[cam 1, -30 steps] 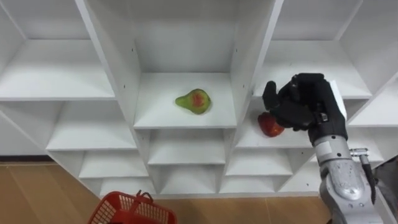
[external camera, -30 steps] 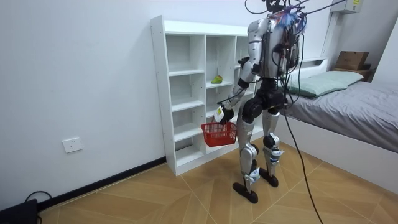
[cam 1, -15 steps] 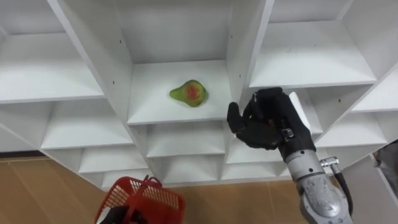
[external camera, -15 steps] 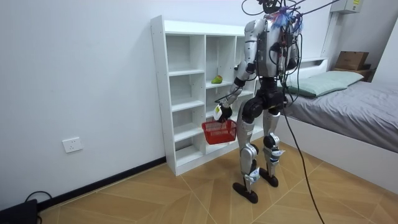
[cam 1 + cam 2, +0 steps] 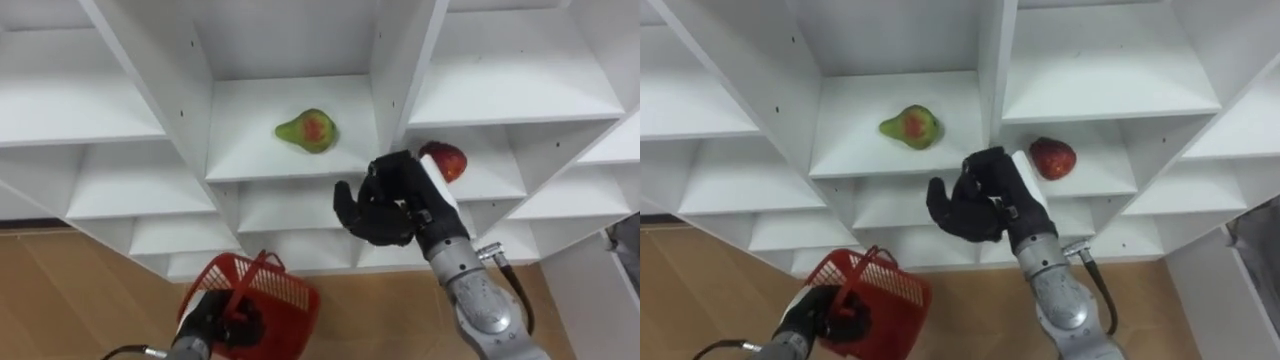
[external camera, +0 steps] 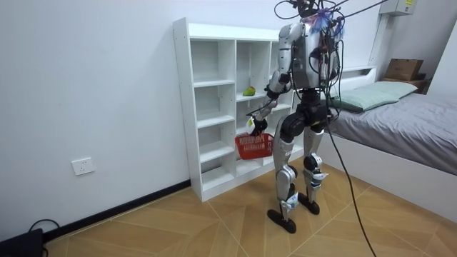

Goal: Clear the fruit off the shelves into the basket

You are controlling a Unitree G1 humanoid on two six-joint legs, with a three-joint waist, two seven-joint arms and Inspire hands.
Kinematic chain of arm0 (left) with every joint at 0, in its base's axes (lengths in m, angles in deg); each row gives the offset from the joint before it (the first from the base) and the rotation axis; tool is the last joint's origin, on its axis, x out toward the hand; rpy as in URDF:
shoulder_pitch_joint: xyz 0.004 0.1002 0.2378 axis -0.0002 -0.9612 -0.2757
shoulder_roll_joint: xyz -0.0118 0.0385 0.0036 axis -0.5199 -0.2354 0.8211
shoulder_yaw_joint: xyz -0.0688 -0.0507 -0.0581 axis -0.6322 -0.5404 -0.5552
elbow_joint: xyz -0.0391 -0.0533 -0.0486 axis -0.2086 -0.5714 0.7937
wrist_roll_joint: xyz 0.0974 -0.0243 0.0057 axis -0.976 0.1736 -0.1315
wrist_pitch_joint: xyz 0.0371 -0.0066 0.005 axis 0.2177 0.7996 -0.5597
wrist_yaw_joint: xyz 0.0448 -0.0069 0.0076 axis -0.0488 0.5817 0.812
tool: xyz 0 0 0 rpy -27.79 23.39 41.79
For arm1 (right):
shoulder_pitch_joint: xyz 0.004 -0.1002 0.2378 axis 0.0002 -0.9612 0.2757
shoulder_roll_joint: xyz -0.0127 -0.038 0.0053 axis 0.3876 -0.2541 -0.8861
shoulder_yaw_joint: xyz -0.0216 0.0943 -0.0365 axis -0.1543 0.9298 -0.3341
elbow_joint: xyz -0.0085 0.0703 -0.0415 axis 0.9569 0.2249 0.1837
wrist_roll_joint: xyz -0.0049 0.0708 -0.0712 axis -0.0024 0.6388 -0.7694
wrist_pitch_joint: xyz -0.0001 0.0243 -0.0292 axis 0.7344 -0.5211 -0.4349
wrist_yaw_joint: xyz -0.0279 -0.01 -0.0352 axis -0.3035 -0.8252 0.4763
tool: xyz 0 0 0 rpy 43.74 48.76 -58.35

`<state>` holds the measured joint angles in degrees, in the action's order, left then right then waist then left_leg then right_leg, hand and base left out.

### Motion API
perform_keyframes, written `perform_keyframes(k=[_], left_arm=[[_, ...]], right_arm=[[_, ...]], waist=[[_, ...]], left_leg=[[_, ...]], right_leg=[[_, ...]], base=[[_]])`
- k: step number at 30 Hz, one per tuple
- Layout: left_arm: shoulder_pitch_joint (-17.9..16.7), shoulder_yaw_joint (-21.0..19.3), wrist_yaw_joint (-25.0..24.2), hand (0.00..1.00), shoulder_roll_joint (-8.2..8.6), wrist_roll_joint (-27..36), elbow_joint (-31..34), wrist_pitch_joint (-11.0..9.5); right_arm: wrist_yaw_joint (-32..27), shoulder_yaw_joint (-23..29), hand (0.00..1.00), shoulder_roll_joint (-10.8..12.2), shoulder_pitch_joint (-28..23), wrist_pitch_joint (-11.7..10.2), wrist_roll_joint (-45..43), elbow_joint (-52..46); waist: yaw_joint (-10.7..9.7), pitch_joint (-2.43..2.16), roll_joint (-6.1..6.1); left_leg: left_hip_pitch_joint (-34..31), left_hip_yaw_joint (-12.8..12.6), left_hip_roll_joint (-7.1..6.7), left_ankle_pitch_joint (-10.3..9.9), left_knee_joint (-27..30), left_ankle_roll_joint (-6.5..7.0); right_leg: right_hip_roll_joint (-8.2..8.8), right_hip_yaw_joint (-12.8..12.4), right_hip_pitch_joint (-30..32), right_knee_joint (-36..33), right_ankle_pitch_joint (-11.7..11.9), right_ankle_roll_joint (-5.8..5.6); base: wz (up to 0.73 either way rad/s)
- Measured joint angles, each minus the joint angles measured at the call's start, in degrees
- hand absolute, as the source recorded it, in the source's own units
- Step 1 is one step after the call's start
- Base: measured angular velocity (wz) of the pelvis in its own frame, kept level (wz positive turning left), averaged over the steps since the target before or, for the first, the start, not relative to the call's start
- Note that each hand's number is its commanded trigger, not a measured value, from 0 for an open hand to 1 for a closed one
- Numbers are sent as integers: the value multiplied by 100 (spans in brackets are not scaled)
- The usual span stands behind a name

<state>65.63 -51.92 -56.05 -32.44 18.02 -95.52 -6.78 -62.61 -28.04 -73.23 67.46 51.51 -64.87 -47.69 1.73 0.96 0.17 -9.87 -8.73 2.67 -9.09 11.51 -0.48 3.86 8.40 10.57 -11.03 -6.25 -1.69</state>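
The right hand (image 5: 388,208) has drawn back from the right compartment of the white wooden closet (image 5: 395,60). It now hangs before the divider, fingers loosely bent and holding nothing. The red strawberry (image 5: 444,160) remains on its shelf, just up and right of that hand. The green pear with a red blush (image 5: 308,131) lies up and left. Down-left, the left hand (image 5: 212,320) grips the handle of the red plastic basket (image 5: 285,300). The strawberry probably needs another reach.

Open cubby (image 5: 250,150) around the pear (image 5: 309,131), white divider (image 5: 398,60) between it and the red fruit (image 5: 443,160).
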Motion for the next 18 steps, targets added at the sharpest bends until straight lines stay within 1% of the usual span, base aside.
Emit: perform_keyframes(k=[2, 3, 5, 6, 12, 16, 18], left_arm=[[57, 56, -10, 100, 74, 23, 0, -23], [92, 117, -31, 100, 97, 45, 2, -23], [110, 239, -70, 100, 95, 137, 40, -24], [139, 286, -105, 100, 95, 138, 53, -43], [208, 355, -173, 100, 95, 149, 52, -162], [277, 442, -225, 100, 102, 146, 53, -263], [309, 446, -292, 100, 105, 146, 54, -360]], right_arm=[[10, -90, 100, 29, 101, 0, -1, 93], [15, -168, 100, 25, 212, -7, -1, 184], [5, -281, 100, 23, 418, -21, -19, 456], [-16, -333, 100, 25, 522, -24, -79, 682], [-58, -638, 100, 32, 632, -31, -197, 1364], [-65, -696, 100, 92, 735, -93, -208, 1667], [-110, -694, 100, 132, 828, -95, -210, 1829]], waist=[[17, 11, -5], [21, 41, -13], [20, 50, -10], [20, 84, -10], [46, 89, -3], [52, 90, -2], [56, 90, -1]], left_leg=[[-67, 1, 2, 0, 26, 0], [-95, 3, 4, 0, 33, 0], [-157, 5, 4, 4, 41, 3], [-180, 20, 4, 5, 63, 3], [-408, 108, 4, 6, 136, 3], [-488, 141, 4, 6, 176, 3], [-495, 145, 4, 7, 179, 3]], right_leg=[[2, 0, 70, -33, 0, 0], [4, 0, 104, -62, 0, 0], [8, 2, 166, -75, 0, 0], [9, 15, 173, -75, 0, 0], [17, 108, 337, -83, 2, 3], [20, 136, 385, -81, 5, 8], [20, 138, 390, -81, 5, 8]], base=[[0], [0], [0], [7], [7], [3], [0]])
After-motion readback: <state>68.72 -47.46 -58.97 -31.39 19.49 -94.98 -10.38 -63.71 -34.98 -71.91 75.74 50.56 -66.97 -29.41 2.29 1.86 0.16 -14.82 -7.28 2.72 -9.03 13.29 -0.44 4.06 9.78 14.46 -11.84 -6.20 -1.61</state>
